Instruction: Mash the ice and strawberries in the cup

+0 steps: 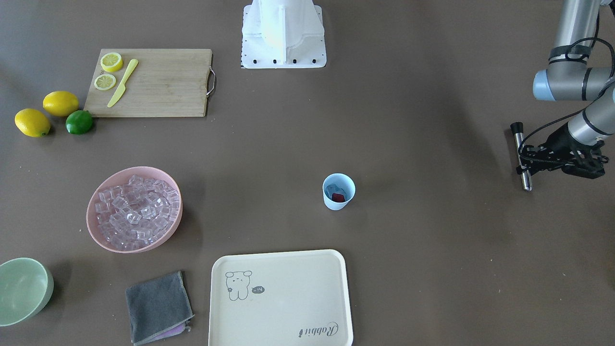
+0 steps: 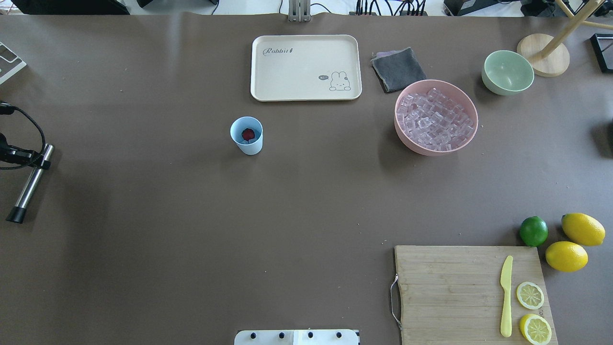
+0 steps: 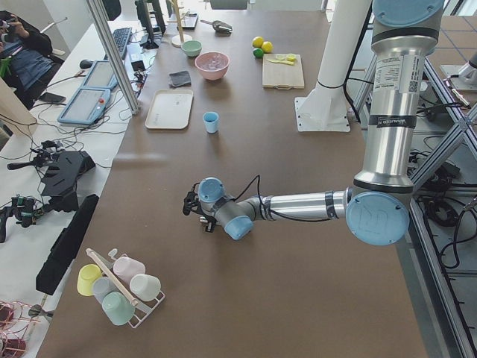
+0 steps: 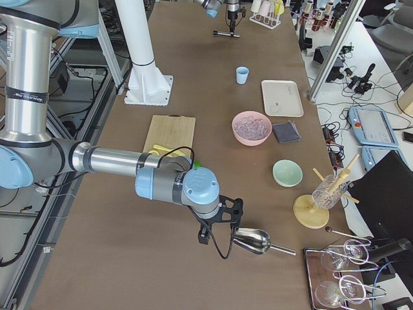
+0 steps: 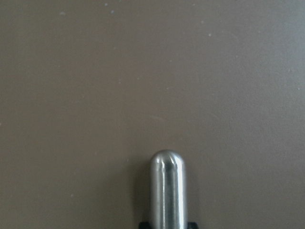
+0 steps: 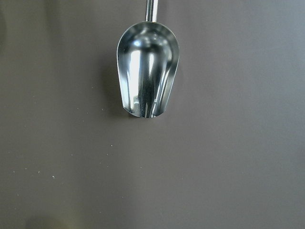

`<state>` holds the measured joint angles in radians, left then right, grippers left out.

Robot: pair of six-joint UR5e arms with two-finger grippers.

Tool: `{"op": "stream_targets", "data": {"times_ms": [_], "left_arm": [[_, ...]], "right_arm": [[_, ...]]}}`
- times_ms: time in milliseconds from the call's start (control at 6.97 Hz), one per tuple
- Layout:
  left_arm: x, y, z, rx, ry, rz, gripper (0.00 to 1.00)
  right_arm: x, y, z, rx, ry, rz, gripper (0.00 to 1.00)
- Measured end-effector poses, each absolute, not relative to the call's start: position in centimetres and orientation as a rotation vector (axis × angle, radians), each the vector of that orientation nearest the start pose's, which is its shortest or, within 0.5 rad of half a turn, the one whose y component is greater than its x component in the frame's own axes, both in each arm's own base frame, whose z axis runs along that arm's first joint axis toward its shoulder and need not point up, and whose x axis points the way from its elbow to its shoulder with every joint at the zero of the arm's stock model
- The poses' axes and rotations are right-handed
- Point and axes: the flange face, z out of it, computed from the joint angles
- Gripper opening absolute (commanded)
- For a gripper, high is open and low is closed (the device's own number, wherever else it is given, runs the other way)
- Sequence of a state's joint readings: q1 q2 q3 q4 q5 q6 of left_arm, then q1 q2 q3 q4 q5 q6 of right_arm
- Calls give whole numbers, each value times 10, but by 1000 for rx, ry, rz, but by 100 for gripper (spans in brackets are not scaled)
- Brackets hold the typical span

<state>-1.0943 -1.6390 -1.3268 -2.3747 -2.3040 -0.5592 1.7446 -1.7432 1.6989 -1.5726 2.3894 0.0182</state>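
The pale blue cup (image 1: 336,204) stands upright mid-table and also shows in the overhead view (image 2: 250,147). The red strawberry (image 1: 338,197) lies inside it (image 2: 248,134). The ice (image 1: 137,211) fills a pink bowl (image 2: 421,147), apart from the cup. My left gripper (image 1: 524,162) is shut on a steel muddler (image 2: 29,184) with a black end, far from the cup near the table's end; its rounded tip shows in the left wrist view (image 5: 167,191). My right gripper (image 4: 219,219) shows only in the exterior right view, beside a metal scoop (image 6: 147,76); it is open and empty.
A cream tray (image 1: 288,298), a grey cloth (image 1: 158,307) and a pale green bowl (image 1: 24,290) lie along the operators' edge. A wooden cutting board (image 1: 163,86) holds lemon slices and a yellow knife, with lemons and a lime (image 1: 79,122) beside it.
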Motion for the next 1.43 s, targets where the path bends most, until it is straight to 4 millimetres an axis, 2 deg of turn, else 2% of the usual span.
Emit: {"op": "stream_targets", "data": {"times_ms": [287,430,717,860,1004,1147,1290,1434], "left_arm": [[174,-527,654,181,861,199,99],[159,-533,656,193,844,180,99],[108,-550,650,187,824,88,99],[75,-568,632,172,824,20,99],[33,-586,602,163,823,-66,99],[-7,-595,562,154,817,-142,99],[-31,-584,534,134,810,-192,99],[-40,-560,542,130,809,-208,99]], "right_arm": [[131,-398,671,21,-821,200,100],[131,-398,672,19,-821,200,100],[131,-397,672,18,-821,201,100],[131,-396,672,17,-821,202,100],[131,-395,672,17,-821,202,100],[131,-394,673,16,-821,202,100],[130,-393,674,15,-821,202,100],[130,-394,674,14,-823,203,100]]}}
